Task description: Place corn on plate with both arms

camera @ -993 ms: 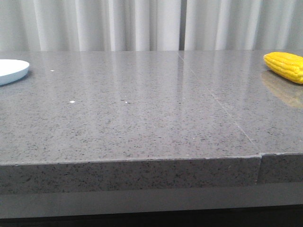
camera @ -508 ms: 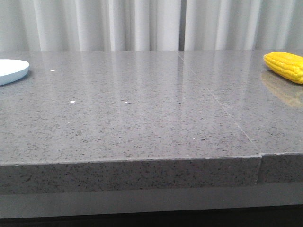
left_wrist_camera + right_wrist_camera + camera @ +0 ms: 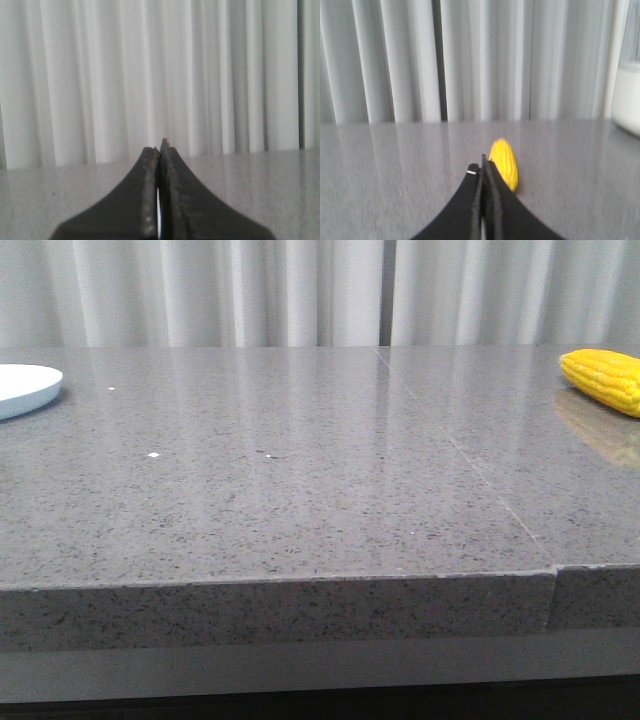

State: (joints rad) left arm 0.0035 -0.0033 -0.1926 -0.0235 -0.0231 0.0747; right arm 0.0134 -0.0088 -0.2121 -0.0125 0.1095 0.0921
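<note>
The corn (image 3: 606, 379) lies at the table's (image 3: 300, 500) far right edge, well apart from the plate (image 3: 25, 388) at the far left. Both the left gripper (image 3: 160, 150) and right gripper (image 3: 483, 167) look pressed shut, holding nothing; the right one points toward the corn.

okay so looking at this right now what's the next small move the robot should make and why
Probably open the right gripper and ease it forward toward the corn. Its jaws are shut, and the cob lies on the table well ahead of and below the fingertips, not touched. The plate sits bare at the far left edge, and the left gripper is also shut with neither object in its view.
</note>
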